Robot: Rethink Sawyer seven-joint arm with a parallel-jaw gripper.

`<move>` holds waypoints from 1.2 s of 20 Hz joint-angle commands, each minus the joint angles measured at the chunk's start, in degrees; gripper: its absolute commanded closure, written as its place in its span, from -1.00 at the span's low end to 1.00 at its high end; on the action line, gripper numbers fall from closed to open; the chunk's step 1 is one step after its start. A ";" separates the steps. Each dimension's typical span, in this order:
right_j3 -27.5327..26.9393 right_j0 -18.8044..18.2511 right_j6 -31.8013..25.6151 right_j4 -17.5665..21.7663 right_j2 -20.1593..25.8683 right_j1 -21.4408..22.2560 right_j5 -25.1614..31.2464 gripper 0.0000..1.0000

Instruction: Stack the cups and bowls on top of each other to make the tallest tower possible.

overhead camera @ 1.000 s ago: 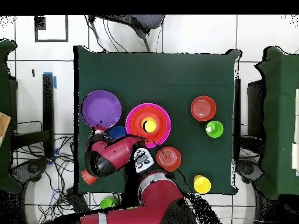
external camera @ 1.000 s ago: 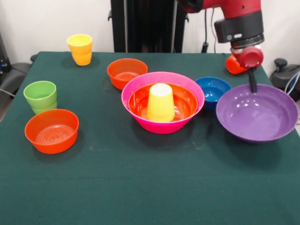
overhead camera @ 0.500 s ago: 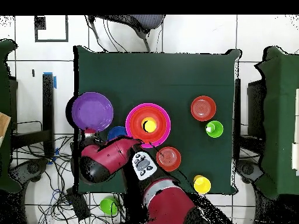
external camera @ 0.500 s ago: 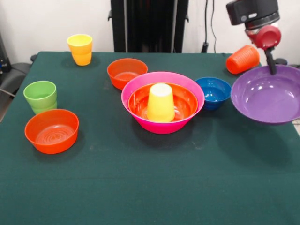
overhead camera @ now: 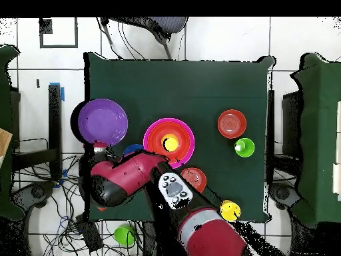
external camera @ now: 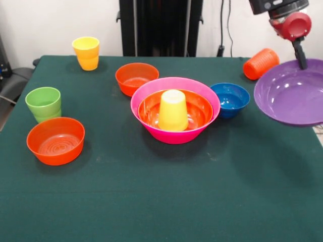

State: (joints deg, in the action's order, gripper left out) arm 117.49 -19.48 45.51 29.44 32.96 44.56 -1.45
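Observation:
My gripper is shut on the far rim of the large purple bowl and holds it tilted in the air at the table's right edge. In the overhead view the gripper and purple bowl are at the left. The tower stands mid-table: the largest pink bowl holds a large orange bowl with an upside-down yellow cup in it. A small blue bowl sits right of it. An orange cup lies on its side behind.
Small orange bowls stand behind the tower and at the front left. A green cup stands at the left and a yellow cup at the far left corner. The arm covers the table's near-robot right part.
The gripper has lifted the purple bowl off the table and carried it up and to the right in the front view, out over the table's edge.

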 commanded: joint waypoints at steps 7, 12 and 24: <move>2.49 -15.88 -2.23 -1.16 14.92 9.83 19.06 1.00; 1.30 -20.57 -5.50 -0.55 18.91 11.44 23.48 1.00; -0.75 -28.69 -9.64 -0.09 28.88 14.50 33.29 1.00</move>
State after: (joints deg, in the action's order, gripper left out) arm 118.39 -48.36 45.51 28.31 55.46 58.06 24.34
